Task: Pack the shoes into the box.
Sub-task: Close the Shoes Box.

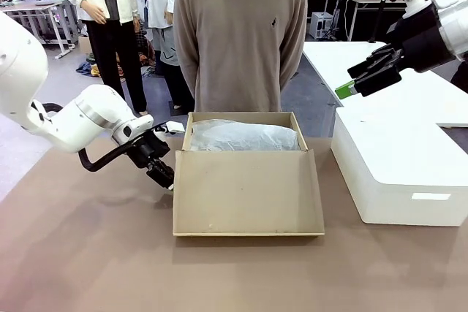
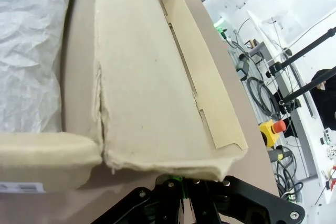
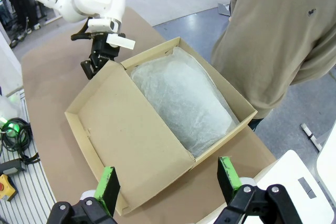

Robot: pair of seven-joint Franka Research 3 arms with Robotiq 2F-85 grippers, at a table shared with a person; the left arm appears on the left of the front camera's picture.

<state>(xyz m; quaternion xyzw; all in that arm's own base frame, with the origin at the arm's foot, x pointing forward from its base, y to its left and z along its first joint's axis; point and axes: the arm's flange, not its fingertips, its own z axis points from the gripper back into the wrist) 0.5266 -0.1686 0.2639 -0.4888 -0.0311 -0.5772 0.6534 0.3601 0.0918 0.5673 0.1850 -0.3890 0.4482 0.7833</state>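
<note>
Standing open at mid-table, the box (image 1: pixel 248 193) has its flap lid folded toward the robot and white tissue paper (image 1: pixel 243 137) bulging inside; shoes are not discernible beneath it. Left gripper (image 1: pixel 162 174) sits low at the box's left front corner, jaws closed, with no object seen between them. Right gripper (image 3: pixel 167 181) hangs high to the right of the box, pads wide apart, empty. A person (image 1: pixel 241 34) stands behind the box, beside the white box (image 1: pixel 398 158).
</note>
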